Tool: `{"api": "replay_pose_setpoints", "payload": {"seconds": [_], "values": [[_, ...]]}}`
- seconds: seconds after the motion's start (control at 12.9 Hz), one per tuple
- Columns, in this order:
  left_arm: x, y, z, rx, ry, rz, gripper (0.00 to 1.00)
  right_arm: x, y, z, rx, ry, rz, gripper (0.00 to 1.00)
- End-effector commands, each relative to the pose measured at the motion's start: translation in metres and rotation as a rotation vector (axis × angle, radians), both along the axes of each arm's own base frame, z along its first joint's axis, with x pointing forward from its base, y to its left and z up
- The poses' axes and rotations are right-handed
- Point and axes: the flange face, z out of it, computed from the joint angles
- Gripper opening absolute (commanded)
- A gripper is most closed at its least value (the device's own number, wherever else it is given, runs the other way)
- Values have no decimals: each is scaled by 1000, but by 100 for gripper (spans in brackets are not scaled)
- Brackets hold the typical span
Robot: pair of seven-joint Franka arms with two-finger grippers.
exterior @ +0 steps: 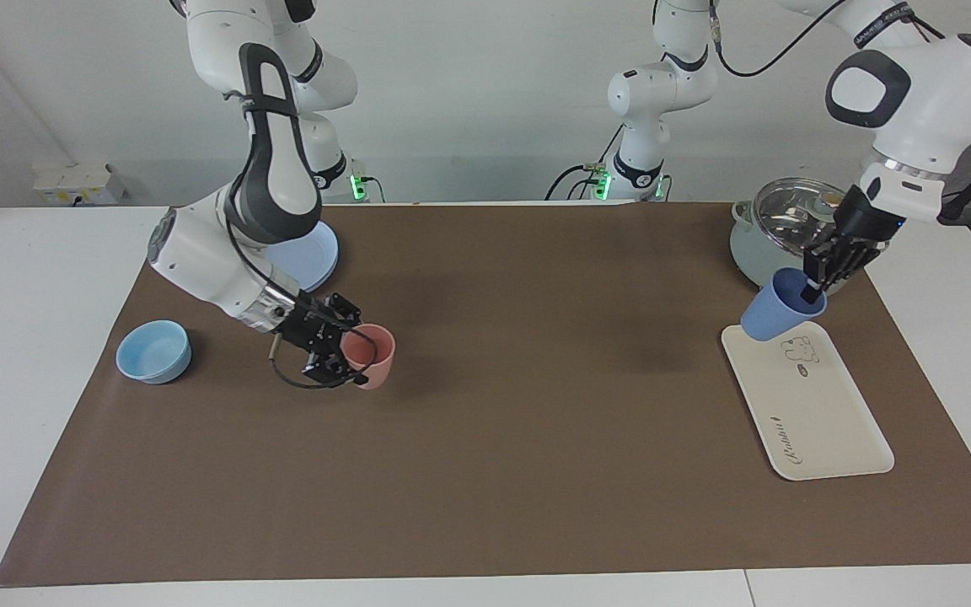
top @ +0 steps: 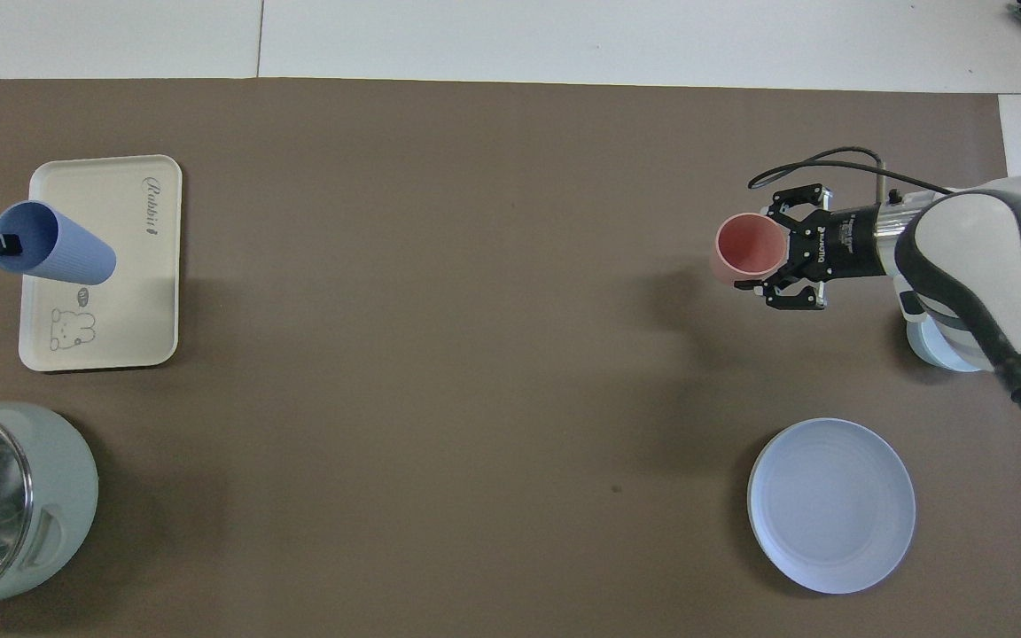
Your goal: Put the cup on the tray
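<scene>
The periwinkle-blue cup (exterior: 768, 314) hangs tilted in my left gripper (exterior: 814, 291), which is shut on its rim with one finger inside. It is over the end of the cream-white tray (exterior: 814, 421) that lies nearer to the robots, beside the bear drawing. In the overhead view the cup (top: 58, 248) lies across the tray (top: 120, 328), with the left gripper (top: 5, 244) at the tray's edge. My right gripper (exterior: 356, 350) is at the right arm's end, closed around a salmon-pink tumbler (exterior: 374, 358) that it holds above the mat.
A pale green pot with a glass lid (exterior: 780, 232) stands close to the tray, nearer to the robots. A round blue plate (exterior: 308, 257) and a squat light-blue bowl (exterior: 153, 351) lie at the right arm's end. A brown mat (exterior: 536, 405) covers the table.
</scene>
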Motion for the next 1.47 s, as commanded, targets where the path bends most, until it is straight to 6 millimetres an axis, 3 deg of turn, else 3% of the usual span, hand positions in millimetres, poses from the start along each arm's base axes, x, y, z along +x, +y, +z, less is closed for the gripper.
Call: {"api": "replay_pose_setpoints", "payload": {"seconds": [0.0, 0.08, 0.23, 0.31, 0.39, 0.46, 0.54, 0.62, 0.7, 0.77, 0.85, 1.01, 1.16, 1.39], "values": [[-1, 15, -39, 4, -54, -23, 0, -8, -47, -15, 25, -14, -36, 0], [-1, 25, -60, -2, -68, -23, 0, -10, -62, -24, 26, -13, -41, 0], [-5, 24, -77, -9, -63, -51, 0, -13, -98, -48, 28, -18, -41, 0], [-5, 20, -81, -9, -60, -57, 28, -12, -111, -57, 32, -15, -52, 0], [-7, 18, -83, -1, -64, -56, 89, -13, -114, -63, 42, -14, -60, 0], [-8, 20, -83, -1, -63, -56, 100, -14, -113, -62, 46, -14, -58, 0], [-8, 24, -78, 7, -72, -80, 100, -16, -112, -64, 49, -9, -62, 0], [-7, 25, -60, 24, -97, -115, 100, -16, -113, -63, 48, -13, -62, 35], [-7, 23, -39, 28, -96, -143, 100, -15, -111, -60, 37, -40, -41, 77], [-9, 19, -14, 47, -96, -176, 100, -16, -113, -60, 27, -58, -24, 87], [-11, 13, 0, 89, -72, -224, 100, -17, -115, -61, 18, -58, -19, 93], [-17, -1, 24, 190, -21, -317, 100, -20, -127, -56, -1, -79, -7, 96], [-27, -30, 42, 225, 40, -378, 100, -23, -139, -50, -57, -124, 70, 96], [-47, -90, 63, 251, 143, -384, 100, -30, -156, -46, -208, -184, 318, 99]]}}
